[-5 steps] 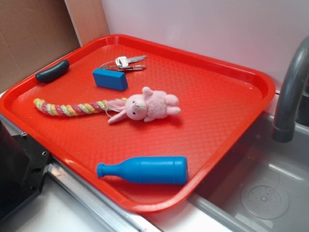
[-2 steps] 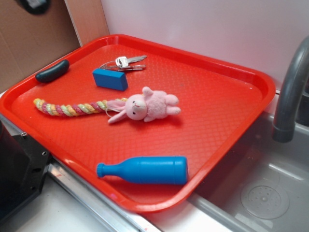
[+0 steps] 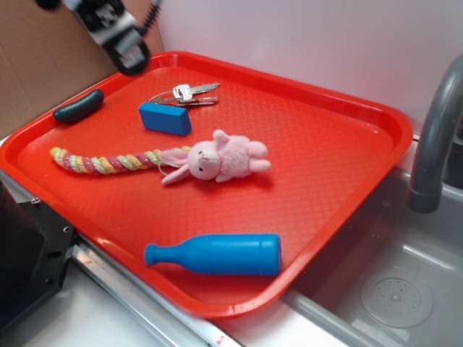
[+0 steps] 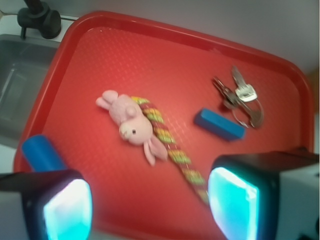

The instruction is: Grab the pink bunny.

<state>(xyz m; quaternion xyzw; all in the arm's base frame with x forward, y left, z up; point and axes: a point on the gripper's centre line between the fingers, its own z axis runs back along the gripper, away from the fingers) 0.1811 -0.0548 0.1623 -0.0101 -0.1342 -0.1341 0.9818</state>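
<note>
Small pale-pink plush bunny lies on its side approx centre of red plastic tray, ears toward pink-yellow braided rope; ears touch or overlap rope end.

Black gripper high over tray's far-left corner, well apart from bunny, holding nothing. Wrist view: fingers spread wide, bunny between and beyond them.

Blue rectangular block just behind bunny, metal keys beyond block. Blue plastic bottle on side nr front rim. Dark oblong object at left rim.
</note>
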